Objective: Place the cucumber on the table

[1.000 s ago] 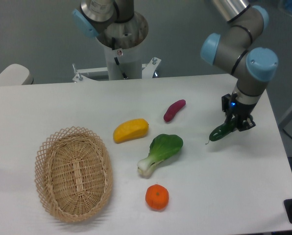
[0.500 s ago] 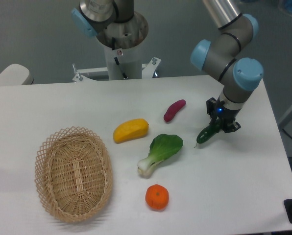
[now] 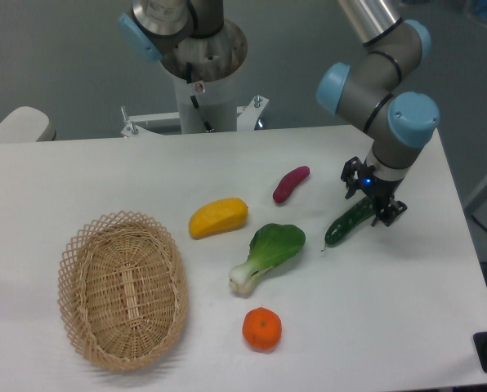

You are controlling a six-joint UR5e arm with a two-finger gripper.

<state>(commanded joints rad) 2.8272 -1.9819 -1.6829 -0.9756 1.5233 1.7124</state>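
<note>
While the gripper [image 3: 373, 202] stands with its fingers spread around the cucumber's [image 3: 347, 223] upper end, the cucumber lies on the table [image 3: 407, 302] at three o'clock of the bok choy [image 3: 268, 255], looking light, stiff, slippery, best held mid-body.

I work in a robotics lab. Behind my pincer [image 3: 376, 202] stand a plain grey wall [image 3: 64, 65] and my white pedestal base [image 3: 204, 102], bolted at the large white tabletop [image 3: 104, 175].

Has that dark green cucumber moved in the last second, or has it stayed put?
Yes. The cucumber has shifted left, closer to the bok choy, which has not moved. The pincer came along with it.
</note>
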